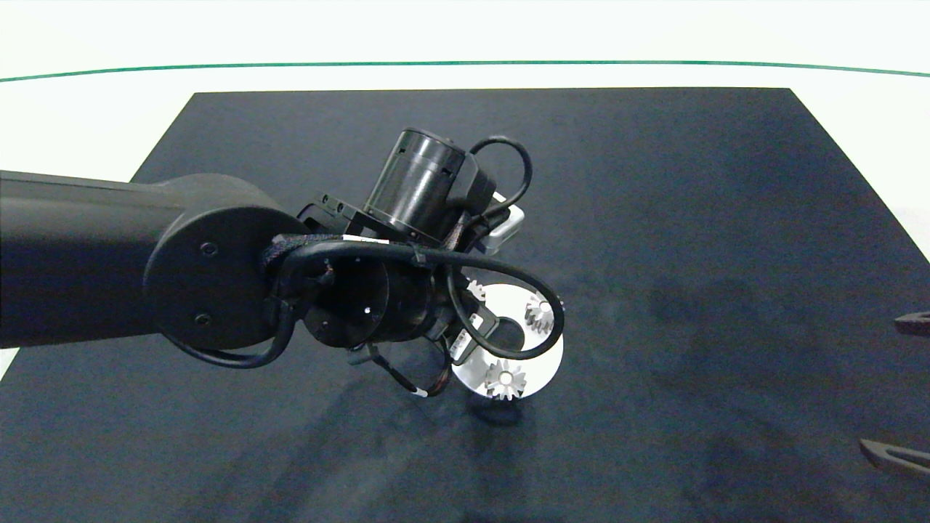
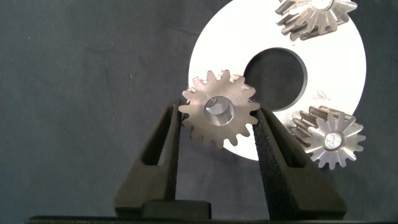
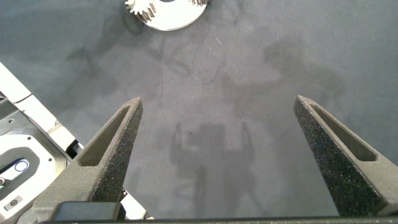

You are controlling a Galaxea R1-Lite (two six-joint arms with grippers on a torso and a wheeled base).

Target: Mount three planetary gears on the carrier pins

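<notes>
No legible text anywhere; only a faint, unreadable engraved mark on the flat white round disc (image 2: pixel 323 94).

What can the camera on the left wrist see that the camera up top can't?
Only the left wrist view shows the left gripper with its fingers pinching the third gear at the white disc's edge. Only the top view shows the big left arm covering that spot, the whole dark mat, and the right gripper waiting open at the side. Both show the disc with two gears already on it.
</notes>
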